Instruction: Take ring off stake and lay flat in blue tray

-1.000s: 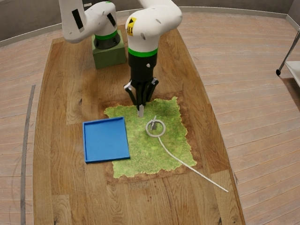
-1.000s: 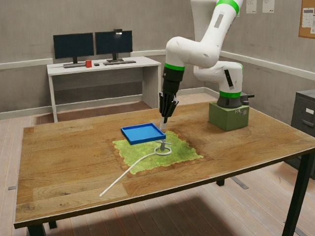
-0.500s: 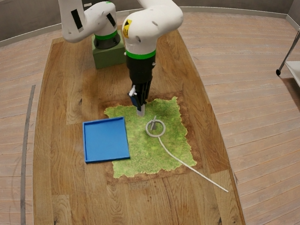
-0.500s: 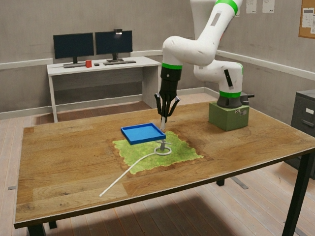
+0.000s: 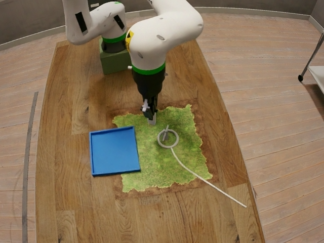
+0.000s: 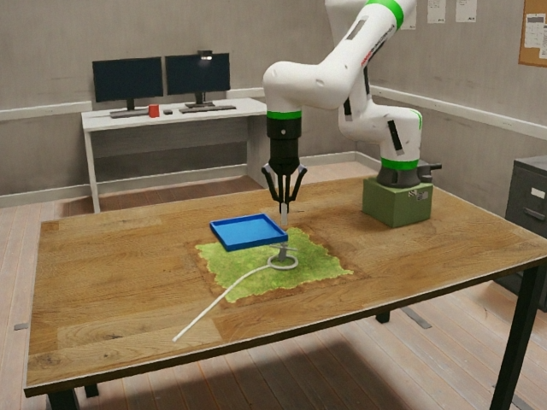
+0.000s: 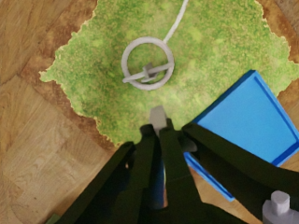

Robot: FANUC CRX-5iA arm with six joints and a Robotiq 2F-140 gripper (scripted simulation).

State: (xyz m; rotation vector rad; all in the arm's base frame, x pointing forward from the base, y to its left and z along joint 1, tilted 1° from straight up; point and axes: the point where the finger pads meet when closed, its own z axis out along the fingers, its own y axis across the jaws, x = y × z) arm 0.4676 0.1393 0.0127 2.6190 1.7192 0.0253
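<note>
A grey ring [image 5: 158, 139] [image 6: 272, 265] [image 7: 123, 63] lies on the green mat [image 5: 162, 167] [image 6: 319, 260] [image 7: 88, 71], around a short grey stake [image 5: 165, 133] [image 6: 281, 252] [image 7: 146, 74]. A white rope [image 5: 198, 176] [image 6: 216, 301] [image 7: 181, 13] runs from the ring across the table. The blue tray [image 5: 113, 150] [image 6: 247, 230] [image 7: 249, 121] lies empty beside the mat. My gripper [image 5: 151, 120] [image 6: 284, 219] [image 7: 160, 116] points straight down with its fingers shut on nothing. It hangs a little above the mat, just behind the stake and apart from the ring.
The arm's green base block [image 5: 113, 61] [image 6: 397, 205] stands at the back of the wooden table [image 5: 78, 204] [image 6: 110, 282]. The rope's free end reaches close to the table's front edge. A desk with monitors stands against the far wall.
</note>
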